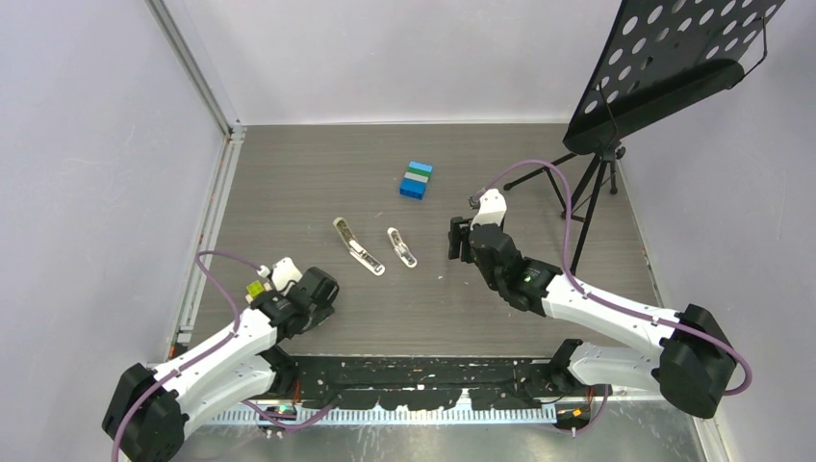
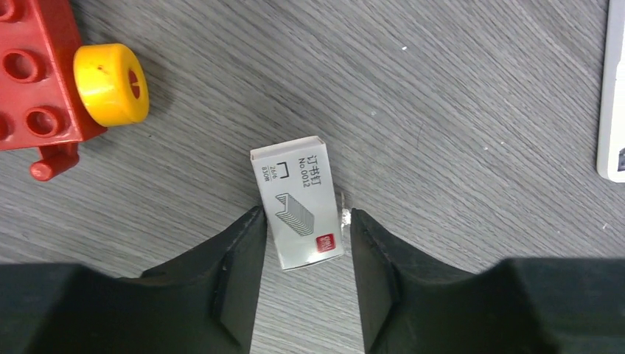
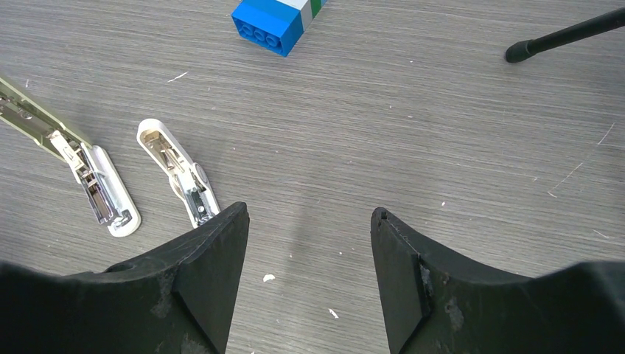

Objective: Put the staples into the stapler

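Our left gripper (image 2: 306,212) stands open astride the staples (image 2: 295,188), seemingly a light, crushable card box mid-frame, so we'd pinch its long sides gently; right gripper (image 3: 309,210) gapes empty.

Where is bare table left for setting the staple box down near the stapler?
Bare wood: ahead of the right gripper, from the short white piece to the stand leg; also left of the stapler toward the wall rail. Crowded: stapler and white piece lie close, blue bricks just beyond.
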Robot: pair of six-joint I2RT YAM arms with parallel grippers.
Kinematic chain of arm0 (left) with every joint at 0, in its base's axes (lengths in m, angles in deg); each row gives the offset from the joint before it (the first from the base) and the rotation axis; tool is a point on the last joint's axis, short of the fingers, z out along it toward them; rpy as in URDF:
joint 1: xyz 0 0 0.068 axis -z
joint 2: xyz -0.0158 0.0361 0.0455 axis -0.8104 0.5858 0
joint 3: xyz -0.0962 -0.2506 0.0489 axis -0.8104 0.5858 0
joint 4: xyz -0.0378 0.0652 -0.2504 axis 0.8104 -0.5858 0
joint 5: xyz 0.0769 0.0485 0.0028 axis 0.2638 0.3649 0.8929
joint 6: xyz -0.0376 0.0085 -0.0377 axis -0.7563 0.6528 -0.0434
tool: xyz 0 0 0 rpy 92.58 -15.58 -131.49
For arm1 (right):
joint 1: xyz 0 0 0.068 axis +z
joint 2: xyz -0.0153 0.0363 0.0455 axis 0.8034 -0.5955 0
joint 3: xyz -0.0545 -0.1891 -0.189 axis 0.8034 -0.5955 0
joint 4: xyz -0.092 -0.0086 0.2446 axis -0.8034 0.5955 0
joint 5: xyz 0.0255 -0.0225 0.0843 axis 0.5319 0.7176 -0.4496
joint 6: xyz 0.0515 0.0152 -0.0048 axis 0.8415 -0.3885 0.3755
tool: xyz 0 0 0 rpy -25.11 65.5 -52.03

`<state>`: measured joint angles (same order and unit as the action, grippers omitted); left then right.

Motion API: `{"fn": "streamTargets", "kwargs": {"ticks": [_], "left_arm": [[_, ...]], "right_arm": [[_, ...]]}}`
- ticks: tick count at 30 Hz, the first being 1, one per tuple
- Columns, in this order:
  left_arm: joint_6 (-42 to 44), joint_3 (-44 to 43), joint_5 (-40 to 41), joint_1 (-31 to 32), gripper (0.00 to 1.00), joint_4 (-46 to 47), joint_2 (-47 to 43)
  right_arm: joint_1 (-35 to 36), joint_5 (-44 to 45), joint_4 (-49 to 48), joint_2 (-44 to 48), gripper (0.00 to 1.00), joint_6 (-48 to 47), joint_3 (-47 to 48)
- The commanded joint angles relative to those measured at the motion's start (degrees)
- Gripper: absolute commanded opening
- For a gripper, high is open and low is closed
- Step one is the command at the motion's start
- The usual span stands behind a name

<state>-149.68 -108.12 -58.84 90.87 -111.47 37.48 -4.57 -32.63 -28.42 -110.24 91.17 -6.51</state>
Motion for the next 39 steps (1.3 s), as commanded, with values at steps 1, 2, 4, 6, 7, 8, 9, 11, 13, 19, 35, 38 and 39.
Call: {"fn": "streamTargets", "kwargs": {"ticks": [1, 2, 4, 6, 7, 8, 9, 11, 13, 19, 35, 38, 39], "left_arm": [[-1.2, 0.8, -1.6, -0.3, 0.44, 3.3, 0.9], [-0.9, 0.8, -2.2, -0.3, 0.41, 4.0, 1.1], [-0.6, 0.8, -3.3, -0.2, 0.37, 5.3, 1.8], [-0.5, 0.6, -4.5, -0.2, 0.33, 6.2, 3.0], [-0.5, 0.3, -5.1, -0.2, 0.31, 6.5, 3.5], [-0.5, 0.1, -5.9, -0.2, 0.3, 6.8, 4.2], [-0.5, -0.3, -6.7, -0.3, 0.29, 7.2, 4.8], [-0.6, -0.8, -9.2, -0.2, 0.27, 8.2, 6.0], [-1.7, -1.2, -11.7, -0.2, 0.27, 9.4, 7.4], [-6.6, -1.8, -19.6, 0.9, 0.35, 15.6, 12.4], [-12.6, -7.9, -19.7, 11.3, 0.56, 28.0, 28.2], [-11.6, -9.5, -19.8, 11.6, 0.57, 28.8, 30.0], [-11.1, -9.9, -19.9, 11.6, 0.58, 28.8, 30.3]], "right_arm": [[-0.1, 1.8, -2.7, 0.2, 0.66, 1.0, 0.6], [-0.2, 1.8, -2.6, 0.3, 0.66, 1.0, 0.6], [-0.2, 1.8, -2.6, 0.4, 0.66, 1.0, 0.6], [-0.2, 1.9, -2.6, 0.5, 0.66, 1.0, 0.6], [-0.2, 1.8, -2.6, 0.5, 0.66, 1.0, 0.6], [-0.2, 1.9, -2.5, 0.5, 0.66, 1.0, 0.6], [-0.2, 1.9, -2.5, 0.5, 0.66, 1.0, 0.6], [-0.2, 1.8, -2.4, 0.5, 0.66, 0.9, 0.7], [-0.2, 1.7, -2.4, 0.5, 0.66, 1.0, 0.7], [-0.2, 1.6, -2.1, 0.4, 0.66, 1.0, 0.9], [-0.2, 2.0, -2.0, 0.0, 0.66, 0.7, 1.0], [-0.2, 1.9, -2.0, 0.0, 0.66, 0.7, 1.0], [-0.2, 2.0, -1.9, 0.0, 0.66, 0.7, 1.0]]}}
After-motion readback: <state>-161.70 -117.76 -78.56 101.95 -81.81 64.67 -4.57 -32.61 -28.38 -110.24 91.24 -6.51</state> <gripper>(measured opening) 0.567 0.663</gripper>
